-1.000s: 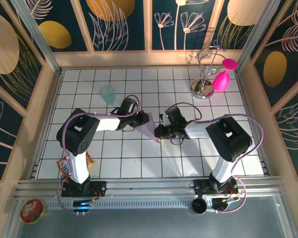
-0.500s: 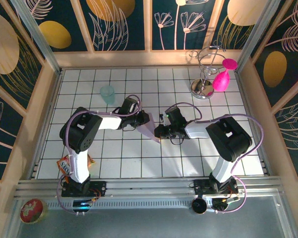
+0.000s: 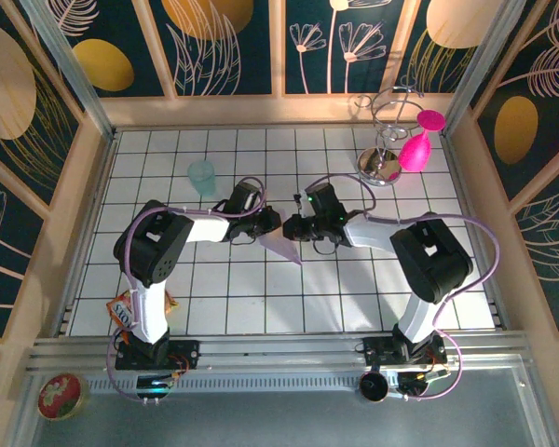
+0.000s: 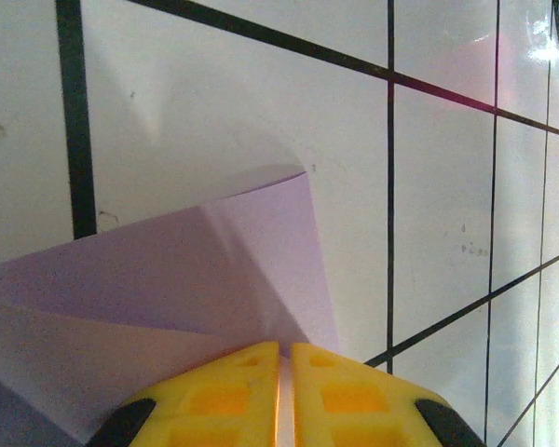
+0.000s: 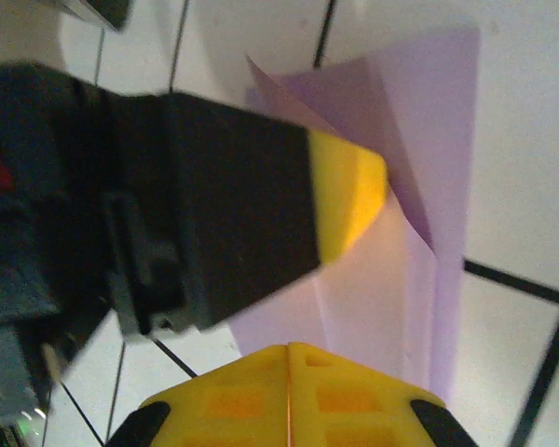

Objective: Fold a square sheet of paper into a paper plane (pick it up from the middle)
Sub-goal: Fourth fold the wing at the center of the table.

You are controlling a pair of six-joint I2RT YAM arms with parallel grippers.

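1. Lilac paper (image 3: 287, 250): partly folded, with creases and overlapping layers. It lies near the middle of the table (image 3: 354, 289) between the two tools. One pointed corner aims toward the near edge. In the left wrist view the paper (image 4: 205, 270) shows a folded flap with its corner on the white tile. In the right wrist view the paper (image 5: 419, 121) shows several stacked layers.
2. Left tool (image 3: 272, 223): at the paper's upper left edge. Its yellow fingers (image 4: 233, 391) are closed to a hairline gap, and the paper runs in beneath them. It is possibly pinching the paper, but the grip itself is hidden. From the right wrist, its yellow fingertip (image 5: 354, 200) sits over the paper.
3. Right tool (image 3: 294, 229): just beside the left tool, facing it across the paper. Its jaws are closed together (image 5: 289, 363) at the paper's upper right edge. I cannot tell whether it grips or merely touches the paper.
4. Teal cup (image 3: 201, 175): translucent and upright, on the far left part of the table, apart from the paper.
5. Wire stand (image 3: 384, 140): at the far right corner, on a metal base, carrying a pink bulb (image 3: 414, 151).
6. Round tin (image 3: 61, 396): red-topped, on the metal shelf at near left.
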